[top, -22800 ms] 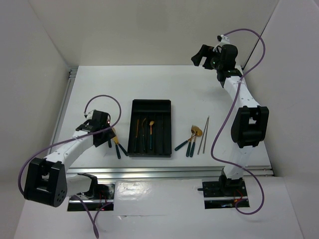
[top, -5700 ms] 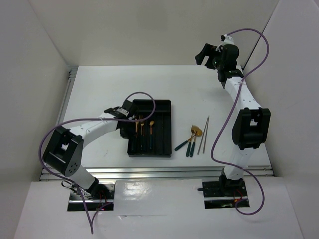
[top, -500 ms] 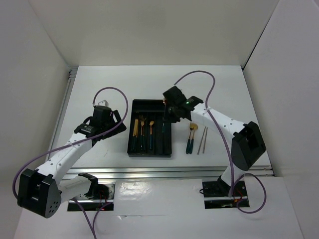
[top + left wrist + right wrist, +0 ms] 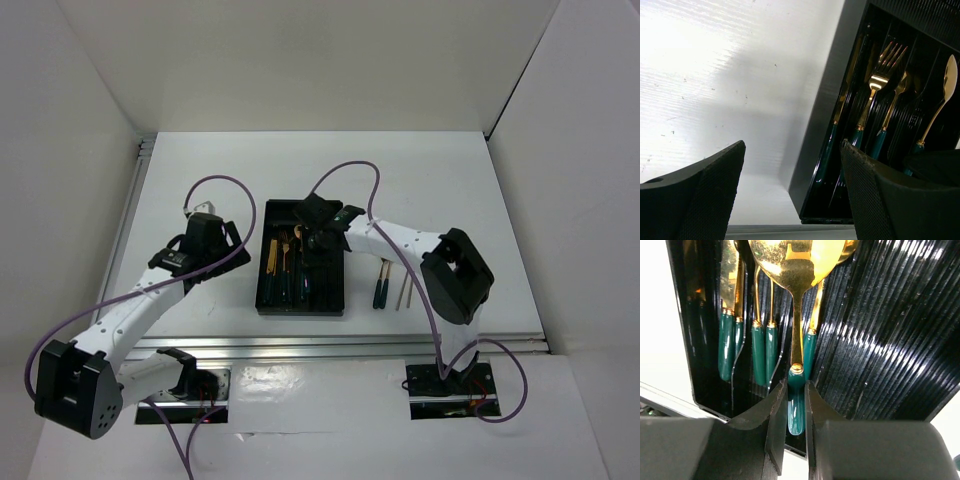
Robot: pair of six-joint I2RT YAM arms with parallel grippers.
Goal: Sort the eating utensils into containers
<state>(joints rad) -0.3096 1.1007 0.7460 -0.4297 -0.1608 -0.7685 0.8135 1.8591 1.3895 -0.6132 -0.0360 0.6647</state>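
Two fingers [image 4: 771,432] of the right gripper [image 4: 794,412] pinched the teal handle of a gold-bowled spoon [image 4: 796,315], held over the middle compartments of the black tray [image 4: 880,340], where forks and a spoon lay side by side. Left gripper [image 4: 792,165] gaped wide above the white table [image 4: 715,75], just left of the tray's wall. Right of the tray and apart from it, two teal-handled pieces [image 4: 381,290] and a pair of chopsticks [image 4: 405,285] lay on the table.
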